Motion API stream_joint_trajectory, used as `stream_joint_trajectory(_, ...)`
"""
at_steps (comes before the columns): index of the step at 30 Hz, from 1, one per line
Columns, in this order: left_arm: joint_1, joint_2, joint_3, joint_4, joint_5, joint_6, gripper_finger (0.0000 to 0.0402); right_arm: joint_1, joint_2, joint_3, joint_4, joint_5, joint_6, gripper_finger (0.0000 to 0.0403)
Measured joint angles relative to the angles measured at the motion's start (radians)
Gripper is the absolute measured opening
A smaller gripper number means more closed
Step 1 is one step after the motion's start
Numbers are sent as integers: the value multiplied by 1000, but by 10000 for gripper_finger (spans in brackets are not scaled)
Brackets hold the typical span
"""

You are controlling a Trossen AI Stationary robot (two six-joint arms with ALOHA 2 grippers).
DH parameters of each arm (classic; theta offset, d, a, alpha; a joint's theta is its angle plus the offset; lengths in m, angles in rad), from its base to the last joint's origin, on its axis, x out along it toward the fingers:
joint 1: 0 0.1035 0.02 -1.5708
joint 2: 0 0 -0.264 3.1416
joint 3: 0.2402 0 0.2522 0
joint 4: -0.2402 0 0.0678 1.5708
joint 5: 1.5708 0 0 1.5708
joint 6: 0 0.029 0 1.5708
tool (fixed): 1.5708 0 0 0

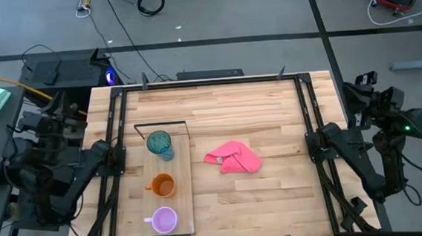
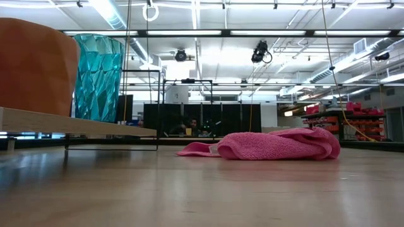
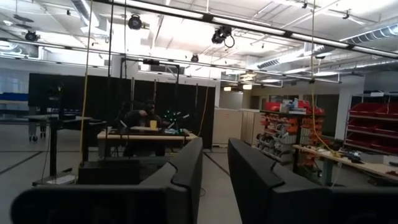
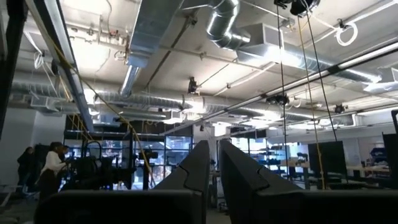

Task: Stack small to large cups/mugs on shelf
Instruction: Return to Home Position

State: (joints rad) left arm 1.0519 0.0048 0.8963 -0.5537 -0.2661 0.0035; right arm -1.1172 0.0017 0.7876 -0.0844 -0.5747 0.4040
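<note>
The light-wood shelf plank (image 1: 183,194) lies on the table's left half, its black wire frame (image 1: 161,124) at the far end. Three cups stand upright on it in a row: a teal tumbler (image 1: 160,143) farthest, an orange mug (image 1: 161,185) in the middle, and a lilac mug (image 1: 164,220) nearest. The low view shows the orange mug (image 2: 35,66) and the tumbler (image 2: 98,75) on the plank (image 2: 76,124). My left gripper (image 3: 214,180) is raised off the table's left side with a small gap between its fingers. My right gripper (image 4: 214,168) is raised off the right side, fingers nearly together. Both are empty.
A crumpled pink cloth (image 1: 234,158) lies on the tabletop right of the shelf; it also shows in the low view (image 2: 265,145). Black frame rails (image 1: 116,139) run along the table's left and right sides. Bare tabletop lies between the cloth and the right rail.
</note>
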Motion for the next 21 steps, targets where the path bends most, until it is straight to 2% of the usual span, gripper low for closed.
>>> stream_joint_trajectory(5, 0, 0, 0, -13, 0, -17, 91, 0, 1, -11, -27, 14, 8, 43)
stream_joint_trajectory(8, 0, 0, -13, -13, 0, -6, 90, 0, 0, -45, -30, 74, 4, 43)
stream_joint_trajectory(12, 0, 0, -85, 15, -20, -2, 84, 0, 0, -163, -20, 135, 14, 43)
stream_joint_trajectory(17, 0, 0, -182, 83, -26, -6, 80, 0, 0, -335, 121, 134, 46, 43)
stream_joint_trajectory(21, 0, 0, -263, 153, -88, 8, 83, 0, 0, -428, 157, 134, -6, 43)
